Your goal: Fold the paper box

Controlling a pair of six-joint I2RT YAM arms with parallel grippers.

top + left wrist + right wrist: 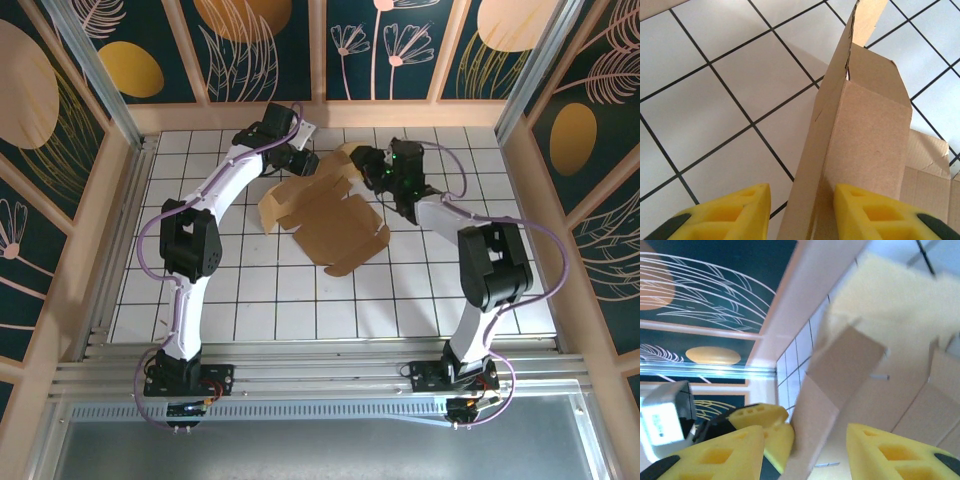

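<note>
The plain brown kraft cardboard box (pixel 335 225) looks light and springy. Left gripper (pixel 801 212) and right gripper (pixel 805 452) straddle its flaps (pixel 860 140) unclamped; pinch near creases.

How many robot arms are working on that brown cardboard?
2: the white-and-black left arm reaches the brown cardboard sheet from the left, the right arm from the right.

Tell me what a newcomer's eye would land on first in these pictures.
The plain brown kraft cardboard paper box, half unfolded with its flaps splayed, lies on the far middle of the white tiled table. Both white arms reach to its far edge, with the left gripper and right gripper close together. In the left wrist view, yellow fingers straddle an upright cardboard flap.
</note>
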